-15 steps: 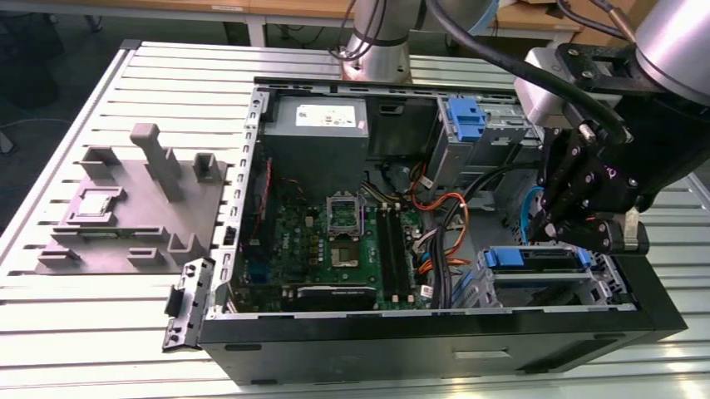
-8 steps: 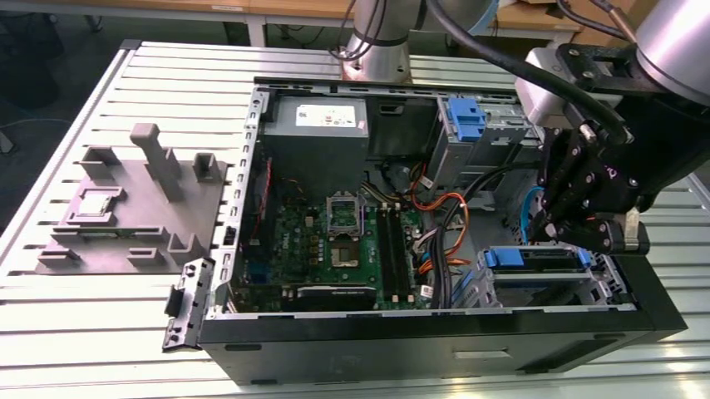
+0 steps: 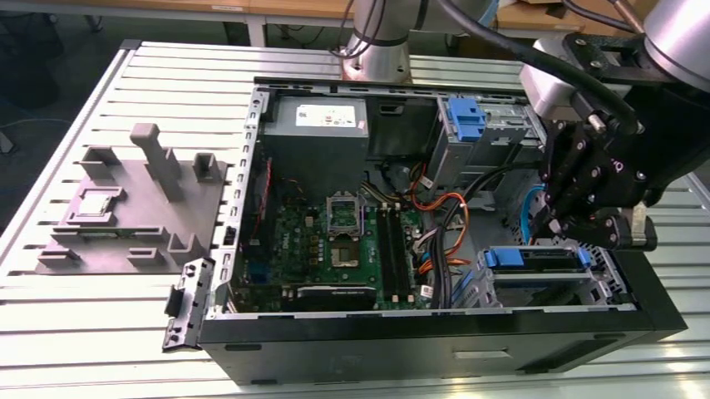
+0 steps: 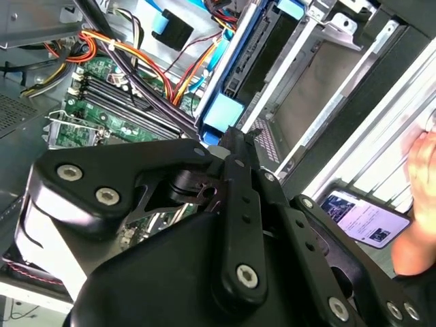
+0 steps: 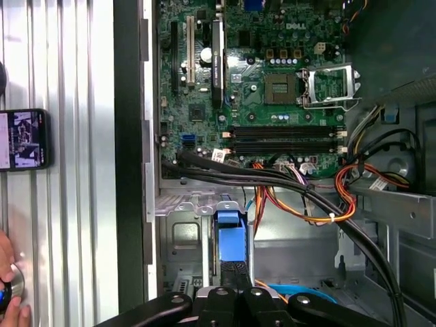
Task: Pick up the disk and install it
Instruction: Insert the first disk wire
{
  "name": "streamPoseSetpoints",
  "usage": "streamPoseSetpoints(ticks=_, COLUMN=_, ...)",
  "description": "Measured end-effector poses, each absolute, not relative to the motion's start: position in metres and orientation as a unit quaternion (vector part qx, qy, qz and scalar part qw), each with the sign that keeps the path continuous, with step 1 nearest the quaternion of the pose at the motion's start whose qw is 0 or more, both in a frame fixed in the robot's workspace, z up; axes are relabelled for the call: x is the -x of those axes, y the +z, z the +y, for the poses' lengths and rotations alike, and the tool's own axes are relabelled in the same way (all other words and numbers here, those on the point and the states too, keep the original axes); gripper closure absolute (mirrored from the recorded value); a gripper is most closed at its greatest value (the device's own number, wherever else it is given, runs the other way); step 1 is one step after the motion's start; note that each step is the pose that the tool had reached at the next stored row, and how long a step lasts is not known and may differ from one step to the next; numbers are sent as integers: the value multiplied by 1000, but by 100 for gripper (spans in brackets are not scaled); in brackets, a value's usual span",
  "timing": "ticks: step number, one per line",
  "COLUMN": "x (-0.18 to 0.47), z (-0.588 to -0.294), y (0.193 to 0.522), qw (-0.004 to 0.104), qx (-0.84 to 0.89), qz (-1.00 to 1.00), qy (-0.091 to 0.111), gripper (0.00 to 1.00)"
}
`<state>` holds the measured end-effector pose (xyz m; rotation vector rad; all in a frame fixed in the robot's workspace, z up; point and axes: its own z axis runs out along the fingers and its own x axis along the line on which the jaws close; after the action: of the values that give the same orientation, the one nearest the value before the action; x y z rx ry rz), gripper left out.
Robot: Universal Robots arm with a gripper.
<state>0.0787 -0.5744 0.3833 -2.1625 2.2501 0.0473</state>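
Note:
The disk (image 3: 538,259) stands on edge in the drive bay at the case's front corner, on the exterior view's right, with its blue bracket end facing up. Both wrist views show that blue end (image 4: 221,112) (image 5: 230,238) between the bay's metal walls. My gripper (image 3: 554,231) hangs straight above it. Its fingers are drawn together, and the tips (image 4: 235,133) (image 5: 235,272) sit right at the blue end. I cannot see whether they pinch any part of it.
The open computer case (image 3: 444,328) lies on a slatted table. Inside are the motherboard (image 3: 332,241), a grey power-supply box (image 3: 319,120), orange and black cables (image 5: 300,197) and another blue bracket (image 3: 468,116). A grey fixture (image 3: 133,199) stands beside the case. A phone (image 5: 24,139) and a hand (image 5: 8,286) rest on the table.

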Motion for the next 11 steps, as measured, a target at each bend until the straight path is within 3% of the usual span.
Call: streamPoseSetpoints(ticks=11, x=-79, z=-574, y=383, qw=9, qx=733, qz=680, qy=16, gripper=90)
